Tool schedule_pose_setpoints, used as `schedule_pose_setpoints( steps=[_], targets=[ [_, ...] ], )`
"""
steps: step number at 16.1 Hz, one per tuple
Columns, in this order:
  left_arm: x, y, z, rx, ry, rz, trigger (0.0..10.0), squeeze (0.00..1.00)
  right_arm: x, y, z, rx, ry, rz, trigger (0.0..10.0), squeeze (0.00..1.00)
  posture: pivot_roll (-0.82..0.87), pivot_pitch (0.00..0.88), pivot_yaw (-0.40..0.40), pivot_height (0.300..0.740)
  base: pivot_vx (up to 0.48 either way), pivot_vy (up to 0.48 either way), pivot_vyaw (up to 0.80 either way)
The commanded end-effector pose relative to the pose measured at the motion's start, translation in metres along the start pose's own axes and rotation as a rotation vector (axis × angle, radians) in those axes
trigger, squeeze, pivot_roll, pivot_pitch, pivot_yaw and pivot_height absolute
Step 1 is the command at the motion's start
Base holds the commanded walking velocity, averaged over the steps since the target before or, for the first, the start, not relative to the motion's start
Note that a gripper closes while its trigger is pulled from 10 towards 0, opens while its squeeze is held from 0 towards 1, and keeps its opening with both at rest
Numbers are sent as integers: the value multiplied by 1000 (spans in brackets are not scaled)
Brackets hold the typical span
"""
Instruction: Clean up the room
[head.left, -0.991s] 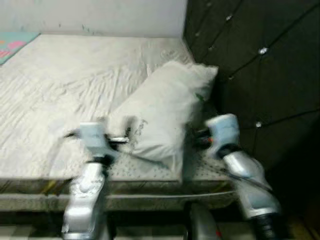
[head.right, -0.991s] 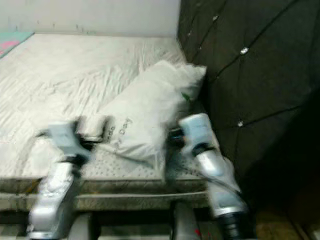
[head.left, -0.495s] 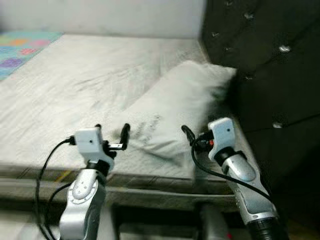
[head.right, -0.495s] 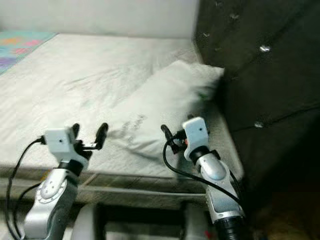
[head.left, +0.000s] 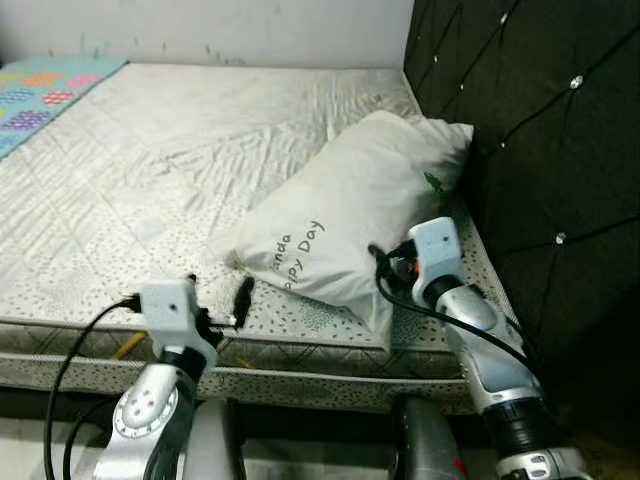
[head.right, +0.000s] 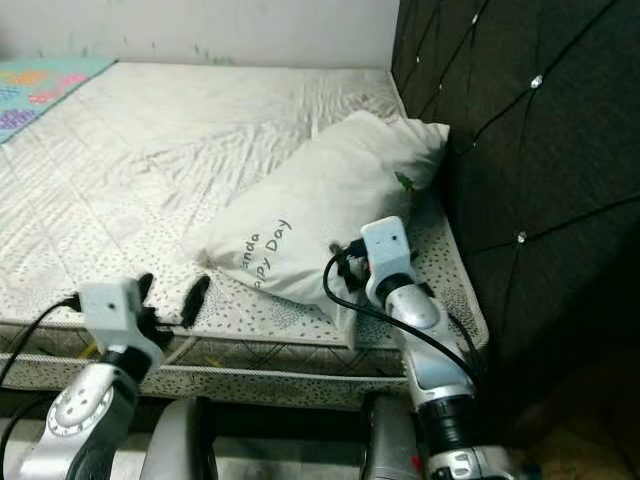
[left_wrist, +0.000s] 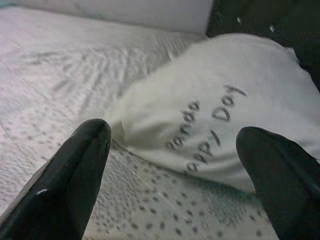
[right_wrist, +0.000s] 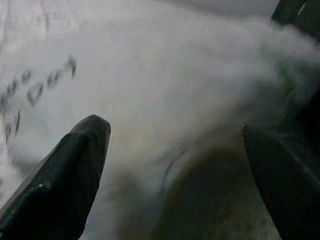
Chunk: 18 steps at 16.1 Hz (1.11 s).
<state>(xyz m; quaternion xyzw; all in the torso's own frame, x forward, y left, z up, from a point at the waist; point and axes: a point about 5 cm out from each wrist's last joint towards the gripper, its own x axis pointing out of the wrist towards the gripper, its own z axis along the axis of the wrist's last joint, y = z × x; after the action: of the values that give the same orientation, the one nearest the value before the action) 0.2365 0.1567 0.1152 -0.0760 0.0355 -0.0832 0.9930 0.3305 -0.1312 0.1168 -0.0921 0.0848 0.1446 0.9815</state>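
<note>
The pillow (head.left: 350, 225) lies slantwise on the bed (head.left: 150, 170), its far corner up against the dark padded headboard (head.left: 540, 130), its printed end toward the bed's near edge; the step in hand looks to be taking the pillow from both sides, and that would go best if each gripper closes on a bunched fold of cloth rather than the flat face, lifting evenly so the soft filling does not sag out of one hold. The left gripper (head.left: 215, 305) hovers low over the bed's front edge, just beside the printed corner, fingers spread wide, not touching it; the right gripper (right_wrist: 175, 170) is close against the pillow's near right side, fingers also spread wide with the cloth between them, arm bent up from below the bed.
</note>
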Motion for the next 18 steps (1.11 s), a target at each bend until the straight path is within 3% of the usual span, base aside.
schedule_pose_setpoints(
  steps=[1, 4, 8, 13, 14, 15, 16, 18],
  targets=[
    [0, -4, 6, 14, -10, -21, 10000, 0, 4, 6, 2, 7, 45, 32, 10000, 0, -109, 61, -21, 533, 0, 0, 0],
    [-2, -11, 5, -5, 6, -32, 10000, 0, 3, 22, -10, -7, 162, 162, 10000, 0, -112, 86, -32, 533, 0, 0, 0],
    [-6, -17, 3, -19, 27, -40, 10000, 0, 5, 35, -3, 75, 207, 174, 10000, 0, -107, 103, -40, 533, 0, 0, 0],
    [-6, -16, 5, -18, 30, -38, 10000, 0, 6, 60, 12, 254, 193, 129, 10000, 0, -102, 97, -30, 533, 0, 0, 0],
    [-6, -16, 5, -18, 30, -38, 10000, 0, 6, 60, 12, 254, 193, 129, 10000, 0, -102, 97, -30, 533, 0, 0, 0],
    [-7, -18, 8, -21, 22, -51, 10000, 0, 4, 61, 18, 342, 149, 69, 10000, 0, -93, 91, -27, 533, 0, 0, 0],
    [-7, -18, 8, -20, 22, -52, 10000, 0, 5, 59, 20, 365, 133, 39, 10000, 0, -90, 87, -25, 533, 0, 0, 0],
    [-6, -17, 9, -17, 19, -52, 10000, 0, 7, 59, 23, 365, 97, 14, 10000, 0, -84, 78, -21, 533, 0, 0, 0]
  ],
)
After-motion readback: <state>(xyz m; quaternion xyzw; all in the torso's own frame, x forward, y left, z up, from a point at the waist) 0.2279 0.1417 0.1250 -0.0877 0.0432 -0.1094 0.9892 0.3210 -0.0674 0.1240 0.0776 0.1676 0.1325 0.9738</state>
